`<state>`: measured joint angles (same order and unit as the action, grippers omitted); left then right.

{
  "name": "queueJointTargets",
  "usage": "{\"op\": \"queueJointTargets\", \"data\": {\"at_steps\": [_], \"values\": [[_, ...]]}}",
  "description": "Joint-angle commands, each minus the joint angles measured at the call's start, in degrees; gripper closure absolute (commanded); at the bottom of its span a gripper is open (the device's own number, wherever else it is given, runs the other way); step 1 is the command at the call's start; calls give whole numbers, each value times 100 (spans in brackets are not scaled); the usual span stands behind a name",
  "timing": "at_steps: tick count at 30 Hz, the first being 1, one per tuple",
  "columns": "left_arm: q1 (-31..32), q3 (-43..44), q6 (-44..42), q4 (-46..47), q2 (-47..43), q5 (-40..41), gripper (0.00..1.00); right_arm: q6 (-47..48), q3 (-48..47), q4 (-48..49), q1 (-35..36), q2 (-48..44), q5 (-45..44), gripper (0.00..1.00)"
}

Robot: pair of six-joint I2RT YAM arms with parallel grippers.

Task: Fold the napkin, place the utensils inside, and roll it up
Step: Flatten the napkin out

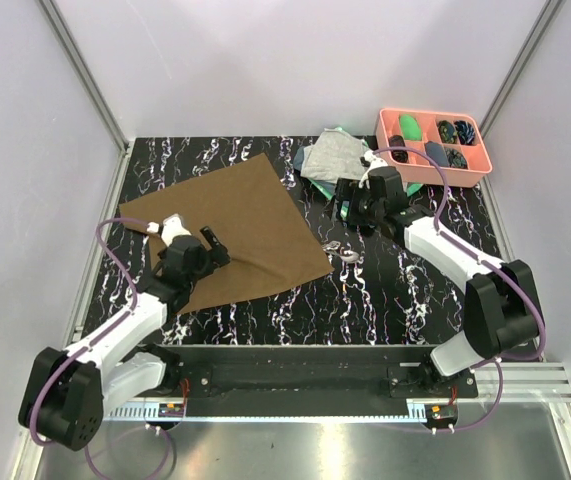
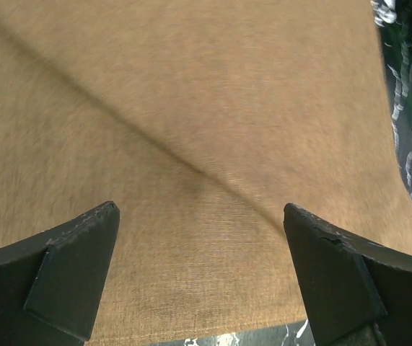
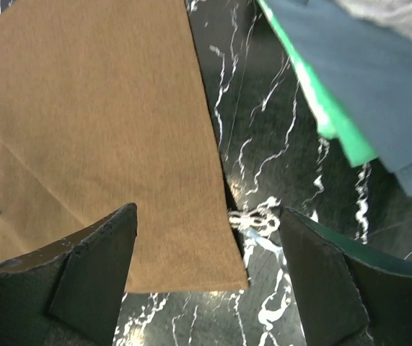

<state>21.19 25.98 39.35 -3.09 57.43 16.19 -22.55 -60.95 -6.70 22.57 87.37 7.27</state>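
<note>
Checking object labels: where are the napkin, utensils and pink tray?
napkin (image 1: 250, 210), top external view, cloth centre.
utensils (image 1: 345, 253), top external view, silver cluster.
pink tray (image 1: 430, 112), top external view, far rim.

Left arm (image 1: 130, 325) extended forward, jaws wide apart; right arm (image 1: 445, 250) likewise, jaws apart.

The black marble bench top (image 1: 365, 310) is bare along its near edge and near right corner, with room to move. A flat brown square cloth napkin (image 1: 235, 225) covers the left middle. Small silver metal utensils (image 1: 343, 252) lie by its right tip. A crumpled grey cloth (image 1: 333, 157), a green cloth (image 3: 353, 148) under it and a pink plastic tray (image 1: 427, 112) crowd the far right corner.
</note>
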Motion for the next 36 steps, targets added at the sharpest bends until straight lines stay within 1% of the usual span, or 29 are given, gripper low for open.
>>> {"op": "queueJointTargets", "data": {"at_steps": [1,4,8,11,12,16,17,18,20,24,26,29,31,32,33,34,35,36], "values": [[-1,-259,1106,55,75,692,1,-303,83,318,2,-317,389,13],[-27,-513,1748,-270,-47,947,1,-321,145,336,2,-335,416,13],[-185,-971,2427,-411,-407,992,1,-365,215,336,2,-361,460,12],[-238,-1314,3042,-849,-811,1018,1,-400,276,336,2,-431,495,12],[-238,-1436,3243,-955,-1082,1053,1,-408,294,336,-7,-466,504,13],[-247,-1534,3500,-1780,-1848,1545,1,-452,364,336,2,-546,486,13],[-238,-1526,3518,-2131,-1997,1633,1,-461,364,336,2,-572,486,13],[-238,-1499,3605,-2317,-2321,1755,1,-479,364,336,11,-581,486,13],[-238,-1534,3737,-2816,-2769,1844,1,-487,364,336,2,-590,477,13],[-238,-1569,3861,-3311,-3308,1941,1,-523,364,336,2,-546,495,13],[-238,-1517,3791,-3434,-3466,1976,1,-514,373,327,2,-537,530,13],[-238,-1246,3431,-3374,-3476,2090,1,-505,391,292,2,-616,530,13],[-203,-999,2756,-3129,-3353,2248,1,-470,399,196,2,-677,321,12],[-177,-685,2457,-2771,-3083,2301,1,-444,408,126,2,-713,276,12],[-124,-525,1828,-2532,-2897,2336,1,-365,408,55,-15,-704,197,11],[15,-376,1404,-2190,-2686,2250,1,-356,400,-24,-85,-695,57,12],[104,-70,982,-1421,-2162,2092,1,-338,408,-146,-147,-669,47,12],[218,90,369,-1092,-1844,1760,2,-356,426,-191,-217,-660,55,12]]}}
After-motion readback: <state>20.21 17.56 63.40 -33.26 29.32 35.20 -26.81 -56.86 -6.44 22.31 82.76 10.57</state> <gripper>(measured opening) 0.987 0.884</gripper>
